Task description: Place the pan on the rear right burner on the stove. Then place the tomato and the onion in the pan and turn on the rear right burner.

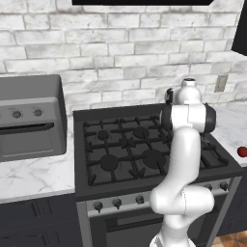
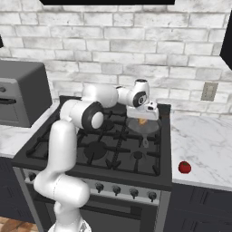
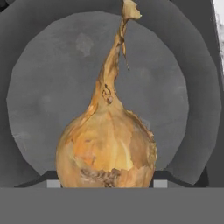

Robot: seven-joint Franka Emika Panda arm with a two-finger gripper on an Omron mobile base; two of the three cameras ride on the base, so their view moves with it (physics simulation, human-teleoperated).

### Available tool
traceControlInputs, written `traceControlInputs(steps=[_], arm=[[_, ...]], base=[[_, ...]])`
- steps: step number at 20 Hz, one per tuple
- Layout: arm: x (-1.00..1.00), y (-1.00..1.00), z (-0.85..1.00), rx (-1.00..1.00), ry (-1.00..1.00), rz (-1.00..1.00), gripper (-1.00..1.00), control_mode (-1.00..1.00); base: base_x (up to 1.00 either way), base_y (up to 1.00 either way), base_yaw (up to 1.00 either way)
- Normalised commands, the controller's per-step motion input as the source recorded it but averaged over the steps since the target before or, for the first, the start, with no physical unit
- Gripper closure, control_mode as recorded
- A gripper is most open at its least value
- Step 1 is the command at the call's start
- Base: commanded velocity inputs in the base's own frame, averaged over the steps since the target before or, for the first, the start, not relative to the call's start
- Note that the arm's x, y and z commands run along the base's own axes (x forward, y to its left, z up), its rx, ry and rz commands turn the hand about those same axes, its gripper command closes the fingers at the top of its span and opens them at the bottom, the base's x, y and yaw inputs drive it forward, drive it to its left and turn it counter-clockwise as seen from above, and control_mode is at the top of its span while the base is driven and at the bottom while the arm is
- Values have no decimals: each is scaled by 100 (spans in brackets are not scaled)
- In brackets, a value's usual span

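Note:
The tan-orange onion sits between my fingertips, its pointed tip aimed away from the hand. My gripper is shut on the onion just above the grey pan. The pan lies on the back right of the black stove, covering the rear right burner, with its thin handle pointing toward the front. The red tomato lies on the marble counter right of the stove, also seen as the tomato at the right edge.
A grey countertop oven stands left of the stove. Round knobs line the silver front panel. The white counter runs along the right, with a wall outlet above it. My own arm blocks the stove's right side.

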Motion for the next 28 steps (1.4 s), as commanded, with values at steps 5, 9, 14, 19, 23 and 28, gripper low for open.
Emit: traceControlInputs(steps=[5,9,14,19,23,28], arm=[[16,0,-18,2,0,3,100,-100],[13,0,-14,1,0,3,100,-100],[8,-2,-13,0,0,2,100,-100],[1,-5,-9,0,1,0,-100,-100],[0,-15,-3,0,0,0,-100,-100],[0,-13,0,0,0,0,-100,-100]], base=[[0,0,0],[0,0,0],[0,0,0],[0,0,0],[0,0,0],[0,0,0]])
